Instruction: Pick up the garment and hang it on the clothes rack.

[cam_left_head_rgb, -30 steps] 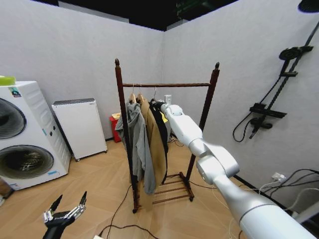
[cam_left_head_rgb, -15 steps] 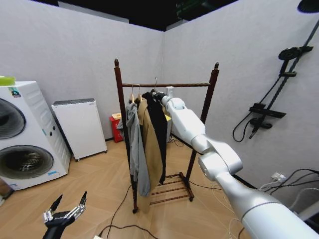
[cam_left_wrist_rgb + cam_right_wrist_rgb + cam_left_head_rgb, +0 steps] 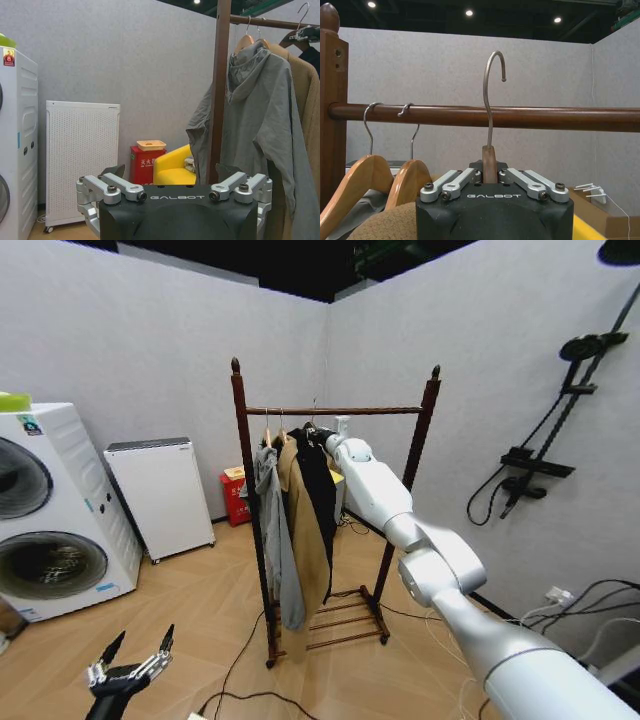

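Garment: the black garment point(image 3: 320, 490) hangs on a wooden hanger point(image 3: 489, 162) held up at the clothes rack's top bar, a little left of its middle and beside the other two coats, its hem falling about halfway down the rack.
Hanger hook: the metal hook point(image 3: 492, 95) stands upright, its curve rising above the top bar point(image 3: 520, 117); from the right wrist view the shaft crosses the bar, and whether it bears on the bar cannot be told.
Right gripper: the right gripper point(image 3: 490, 176) is closed on the wooden neck of the hanger, fingers point(image 3: 452, 182) pressed in from both sides; in the head view it sits at the bar's left part point(image 3: 322, 437), the arm stretched out long from the lower right.
Clothes rack: the clothes rack point(image 3: 430, 430) stands on the wood floor near the room's corner, two knob-topped posts, one bar, a low slatted shelf.
Neighbours on the bar: a tan coat point(image 3: 300, 520) hangs touching the garment's left side; a grey hooded jacket point(image 3: 272, 530) hangs nearest the left post, each on its own hanger.
Left gripper: the left gripper point(image 3: 130, 665) is parked low at the left, its fingers point(image 3: 112, 187) spread apart, holding nothing.
Room: a washing machine point(image 3: 50, 510) and a white cabinet point(image 3: 160, 495) stand along the left wall.
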Motion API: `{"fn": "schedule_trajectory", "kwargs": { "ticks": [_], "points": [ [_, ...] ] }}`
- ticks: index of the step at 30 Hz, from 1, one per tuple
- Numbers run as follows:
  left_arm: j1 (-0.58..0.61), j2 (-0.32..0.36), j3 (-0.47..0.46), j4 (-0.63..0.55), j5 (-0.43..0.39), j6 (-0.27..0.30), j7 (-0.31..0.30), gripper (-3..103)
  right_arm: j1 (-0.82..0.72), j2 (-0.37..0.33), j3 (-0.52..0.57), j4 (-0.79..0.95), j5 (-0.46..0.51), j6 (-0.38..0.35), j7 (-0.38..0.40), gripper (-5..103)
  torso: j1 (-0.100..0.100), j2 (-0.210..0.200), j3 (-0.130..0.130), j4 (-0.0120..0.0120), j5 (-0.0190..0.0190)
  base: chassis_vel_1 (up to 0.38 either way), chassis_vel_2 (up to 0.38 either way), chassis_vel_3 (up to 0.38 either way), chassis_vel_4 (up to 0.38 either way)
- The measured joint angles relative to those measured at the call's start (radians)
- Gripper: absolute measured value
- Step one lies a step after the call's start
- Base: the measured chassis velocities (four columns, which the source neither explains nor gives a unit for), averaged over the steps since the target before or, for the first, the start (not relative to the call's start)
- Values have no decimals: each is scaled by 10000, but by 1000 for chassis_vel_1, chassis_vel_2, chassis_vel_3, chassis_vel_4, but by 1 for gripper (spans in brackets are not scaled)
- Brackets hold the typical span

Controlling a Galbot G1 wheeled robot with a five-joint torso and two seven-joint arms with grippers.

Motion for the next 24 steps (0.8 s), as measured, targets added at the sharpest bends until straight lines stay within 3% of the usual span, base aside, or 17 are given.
{"fn": "schedule_trajectory", "kwargs": {
  "ticks": [6,14,24],
  "points": [
    [0,0,0,0,0,0,0,100,-28,34,-79,27,75,-22,-9,9,0,0,0,-1,0,-87,83,95,-94],
    [-2,0,0,0,0,0,0,100,-294,-10,-224,399,459,-774,6,9,15,-6,6,3,0,-97,93,96,-65],
    [1,0,0,0,0,0,0,100,-1023,-612,-390,1653,885,-1313,188,9,-5,3,-3,3,-2,13,-5,-9,5]
  ]
}}
